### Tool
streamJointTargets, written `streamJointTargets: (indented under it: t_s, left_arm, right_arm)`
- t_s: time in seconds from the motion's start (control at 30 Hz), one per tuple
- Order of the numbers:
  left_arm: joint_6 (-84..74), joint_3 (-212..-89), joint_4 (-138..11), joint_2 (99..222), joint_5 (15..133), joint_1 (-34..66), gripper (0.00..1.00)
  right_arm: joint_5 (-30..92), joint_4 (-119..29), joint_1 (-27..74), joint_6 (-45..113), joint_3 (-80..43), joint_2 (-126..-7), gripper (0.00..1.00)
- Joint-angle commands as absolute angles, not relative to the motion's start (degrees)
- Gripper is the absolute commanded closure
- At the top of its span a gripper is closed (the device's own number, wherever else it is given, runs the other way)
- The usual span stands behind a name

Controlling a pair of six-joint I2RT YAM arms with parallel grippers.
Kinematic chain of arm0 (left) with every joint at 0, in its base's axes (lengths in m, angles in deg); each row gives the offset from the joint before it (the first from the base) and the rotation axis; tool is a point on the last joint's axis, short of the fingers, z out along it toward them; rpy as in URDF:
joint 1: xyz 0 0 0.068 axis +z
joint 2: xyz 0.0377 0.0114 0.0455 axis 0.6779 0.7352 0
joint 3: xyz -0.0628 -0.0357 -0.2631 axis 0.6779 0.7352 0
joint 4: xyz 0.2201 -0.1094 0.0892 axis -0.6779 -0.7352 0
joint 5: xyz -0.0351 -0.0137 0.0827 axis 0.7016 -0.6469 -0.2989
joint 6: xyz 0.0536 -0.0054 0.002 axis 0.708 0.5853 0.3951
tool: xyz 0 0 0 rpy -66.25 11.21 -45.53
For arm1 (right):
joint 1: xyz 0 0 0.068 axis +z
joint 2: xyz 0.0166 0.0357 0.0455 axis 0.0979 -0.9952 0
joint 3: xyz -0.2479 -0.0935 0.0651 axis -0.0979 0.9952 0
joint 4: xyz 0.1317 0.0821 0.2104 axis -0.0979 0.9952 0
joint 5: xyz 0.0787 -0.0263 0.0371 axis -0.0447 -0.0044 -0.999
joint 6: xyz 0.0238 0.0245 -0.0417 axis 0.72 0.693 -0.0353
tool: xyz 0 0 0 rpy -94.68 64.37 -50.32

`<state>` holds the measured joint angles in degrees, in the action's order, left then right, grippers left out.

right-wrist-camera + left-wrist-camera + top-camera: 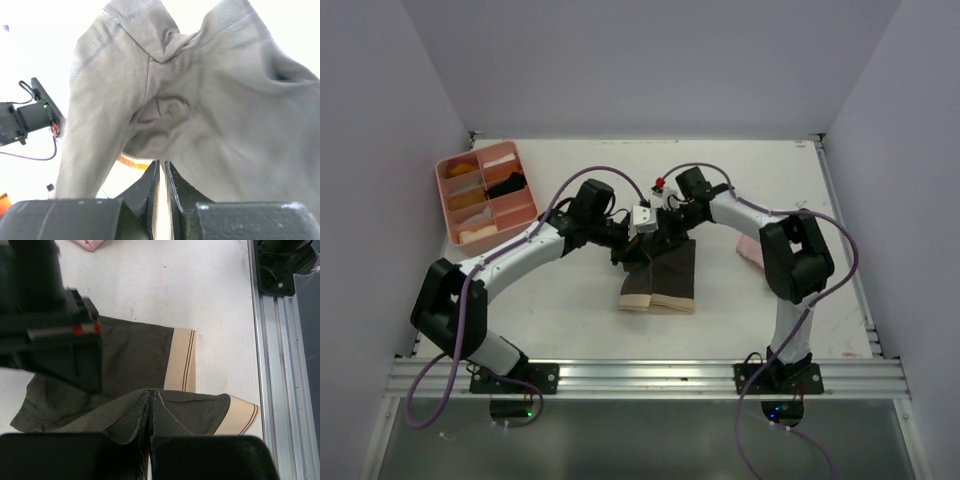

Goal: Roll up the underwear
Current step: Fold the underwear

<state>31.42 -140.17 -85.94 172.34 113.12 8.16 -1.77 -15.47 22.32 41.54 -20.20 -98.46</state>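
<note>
Dark olive-brown cloth underwear (670,275) is laid on the white surface (570,320), in the middle, between the two arms. Its tan band (638,300) with thin dark stripes is turned toward the near edge. The far part of the underwear is lifted up off the surface.

The left end effector (151,400) is pressed together, and a fold of the dark cloth is pinched between its fingers. The cloth is pulled into a little ridge there.

The right end effector (161,167) is held just beside the left one, over the far part of the underwear. Its fingers are nearly together, and only a thin slit is seen between them. The dark cloth is hung very close in front of its tips. It cannot be told if any cloth is gripped there.

A pale pink cloth garment (750,250) is seen on the right, near the right arm's elbow and apart from the dark one.

A pink plastic tray (442,195) with many little boxes is placed at the far left. A silver metal rail (650,375) is fixed along the near edge.
</note>
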Motion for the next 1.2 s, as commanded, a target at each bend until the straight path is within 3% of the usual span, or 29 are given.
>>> streamJointTargets:
  t_s: [0.0, 0.23, 0.57, 1.17]
  left_arm:
    - [30.4, -140.5, -83.2, 172.1, 114.3, 8.0, 1.00]
    - [30.6, -142.6, -83.2, 173.7, 113.4, 8.0, 1.00]
    - [29.5, -148.5, -80.4, 181.4, 109.8, 5.0, 1.00]
    - [23.0, -153.5, -69.2, 193.5, 108.3, -2.7, 1.00]
  right_arm:
    - [-2.1, -3.4, 18.2, 34.5, -25.1, -94.2, 0.87]
    - [1.8, 1.1, 15.4, 24.3, -21.0, -93.8, 0.89]
    - [0.2, -5.3, 15.4, 24.5, -17.0, -103.0, 0.92]
    - [-3.4, -6.5, 15.2, 26.0, -17.8, -104.5, 0.92]
